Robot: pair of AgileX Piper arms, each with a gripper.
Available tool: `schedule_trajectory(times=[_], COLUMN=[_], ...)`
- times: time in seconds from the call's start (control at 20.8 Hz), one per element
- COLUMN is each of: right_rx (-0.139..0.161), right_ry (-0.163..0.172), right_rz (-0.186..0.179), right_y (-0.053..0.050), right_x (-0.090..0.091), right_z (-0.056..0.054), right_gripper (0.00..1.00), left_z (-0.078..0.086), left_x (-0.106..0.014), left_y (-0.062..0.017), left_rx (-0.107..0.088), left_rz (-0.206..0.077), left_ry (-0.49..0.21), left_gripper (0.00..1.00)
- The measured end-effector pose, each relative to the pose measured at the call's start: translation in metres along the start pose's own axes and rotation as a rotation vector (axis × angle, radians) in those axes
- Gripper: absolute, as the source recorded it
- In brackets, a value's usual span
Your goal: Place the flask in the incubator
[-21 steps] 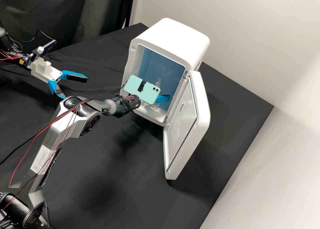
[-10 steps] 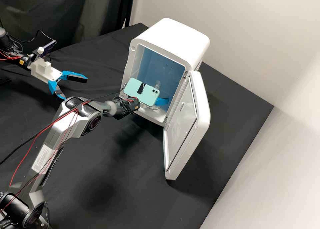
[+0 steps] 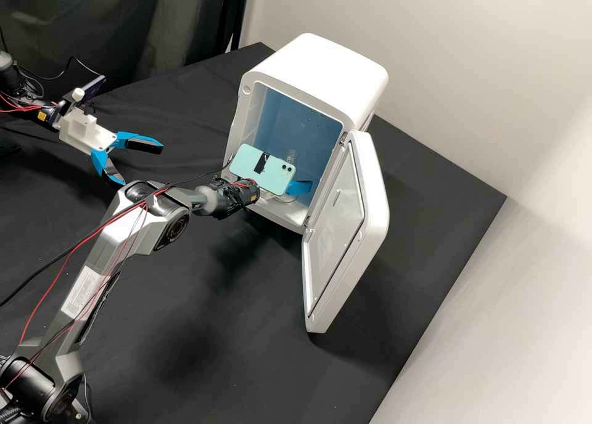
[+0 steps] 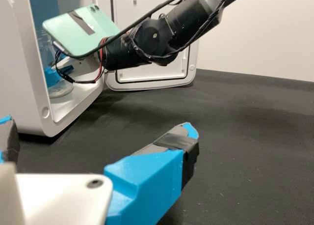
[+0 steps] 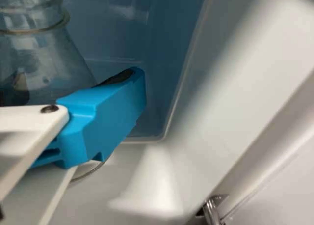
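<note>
Black bench [image 3: 216,301] set against a pale wall [image 3: 462,73], with a dark curtain [image 3: 92,23] behind its far left edge. White incubator [image 3: 320,73] stands close to the bench's far right edge, just short of the far corner. Its door [image 3: 345,227] hangs wide open, swung out along the right edge, and the blue interior is exposed. Right arm is pushed into the opening. A mint-green phone [image 3: 262,165] strapped on its wrist covers most of the right gripper [image 3: 298,185] from above; that gripper is shut, but whether it is clamped on anything cannot be told. The flask [image 3: 291,157] is inside the incubator, low in the chamber. Only its neck shows above the phone in the high view. In the right wrist view its clear cone [image 5: 34,58] is cut off at the frame edge, with the gripper just beside it. Contact there is hard to judge. Left gripper [image 3: 142,163] hangs above the bench toward the left edge, well apart from the incubator. Its fingers [image 4: 152,171] are spread wide and hold nothing. Broad bare bench lies along the near edge and in front of the open door. Space is tight between the door's inner face and the right arm's wrist.
</note>
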Motion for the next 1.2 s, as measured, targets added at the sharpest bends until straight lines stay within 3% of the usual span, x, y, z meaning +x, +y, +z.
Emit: schedule_trajectory(times=[0.1,0.29,0.43,0.77,1.11,1.2], right_rx=[0.011,0.04,0.065,0.039,-0.003,-0.009], right_ry=[0.005,0.016,0.003,-0.031,-0.039,-0.04], right_rz=[0.001,0.024,0.044,0.021,0.011,0.025], right_y=[0.004,0.019,0.028,0.014,0.007,0.006], right_x=[0.002,0.006,0.009,0.015,0.017,0.018], right_z=[-0.003,-0.01,-0.006,0.005,0.008,0.009], right_gripper=[0.0,0.0,0.0,0.0,0.0,0.0], left_z=[-0.001,-0.001,-0.002,-0.002,-0.002,-0.007], left_x=[0.002,0.002,0.003,0.004,0.004,0.003], left_y=[0.0012,0.0008,0.0006,0.001,0.001,-0.0021], left_rx=[0.018,0.016,0.015,0.016,0.017,0.046], left_rz=[0.005,0.005,0.004,0.006,0.006,0.001], left_ry=[0.001,0.004,0.004,0.005,0.005,0.024], left_gripper=[1.0,1.0,1.0,1.0,1.0,1.0])
